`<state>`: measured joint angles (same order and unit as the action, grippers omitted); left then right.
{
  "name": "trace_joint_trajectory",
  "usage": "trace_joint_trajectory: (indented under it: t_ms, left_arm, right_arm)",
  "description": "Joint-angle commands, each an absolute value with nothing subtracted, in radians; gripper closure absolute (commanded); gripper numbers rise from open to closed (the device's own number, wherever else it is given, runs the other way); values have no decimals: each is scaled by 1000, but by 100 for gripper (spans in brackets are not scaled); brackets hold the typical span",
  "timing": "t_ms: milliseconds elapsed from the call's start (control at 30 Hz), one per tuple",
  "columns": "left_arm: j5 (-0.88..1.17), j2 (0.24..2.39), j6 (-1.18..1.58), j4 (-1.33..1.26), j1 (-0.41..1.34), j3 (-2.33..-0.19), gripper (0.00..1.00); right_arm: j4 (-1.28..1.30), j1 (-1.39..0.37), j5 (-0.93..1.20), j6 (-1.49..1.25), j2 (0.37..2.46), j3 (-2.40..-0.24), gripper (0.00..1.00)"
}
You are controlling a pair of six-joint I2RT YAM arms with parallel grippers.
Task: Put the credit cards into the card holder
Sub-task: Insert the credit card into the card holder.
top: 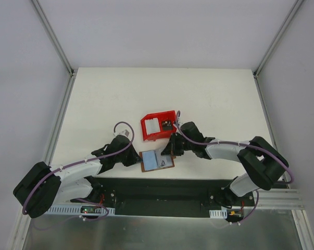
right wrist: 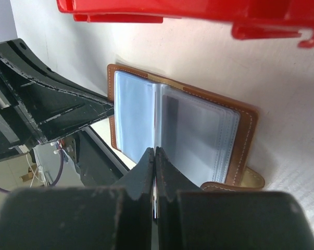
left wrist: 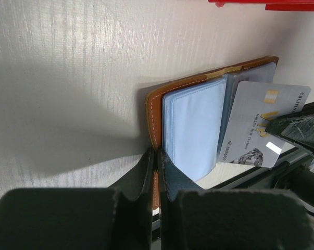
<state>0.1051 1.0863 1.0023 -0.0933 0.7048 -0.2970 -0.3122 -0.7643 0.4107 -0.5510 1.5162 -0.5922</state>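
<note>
The brown card holder [top: 146, 160] lies open near the table's front edge, its clear pale-blue sleeves [left wrist: 193, 125] showing. My left gripper [left wrist: 158, 156] is shut on the edge of its brown cover [left wrist: 155, 112] at the left side [top: 137, 159]. My right gripper [right wrist: 155, 153] is shut on a whitish credit card [left wrist: 253, 122], held edge-on at the holder's spine, over the open sleeves [right wrist: 198, 135]. The card lies partly across the holder's right half [top: 163, 163]. More pale cards [top: 152, 125] sit in the red bin.
A red plastic bin [top: 158, 126] stands just behind the holder; its rim shows at the top of both wrist views [left wrist: 266, 4] [right wrist: 172, 10]. The black base rail [top: 162, 195] runs along the near edge. White walls enclose the table.
</note>
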Motion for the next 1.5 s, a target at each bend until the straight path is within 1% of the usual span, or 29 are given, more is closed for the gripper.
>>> trace_joint_trajectory:
  t_ms: [0, 167, 900, 1100, 1300, 1467]
  left_arm:
    - [107, 1081, 979, -78, 693, -299, 100]
    - [112, 1085, 980, -78, 693, -299, 100]
    - [109, 1086, 989, -80, 693, -298, 100]
    - [109, 1081, 992, -80, 693, -301, 100]
    - [110, 1092, 994, -80, 693, -304, 100]
    - [118, 1095, 996, -80, 693, -308, 100]
  right_arm:
    - [-397, -764, 459, -574, 1535, -581, 99]
    - [-445, -765, 469, -600, 1566, -575, 99]
    - [-509, -773, 482, -627, 1647, -555, 97]
    - [-508, -775, 476, -643, 1606, -523, 97]
    - [-506, -776, 500, -650, 1628, -525, 97]
    - [-496, -775, 483, -657, 1600, -506, 97]
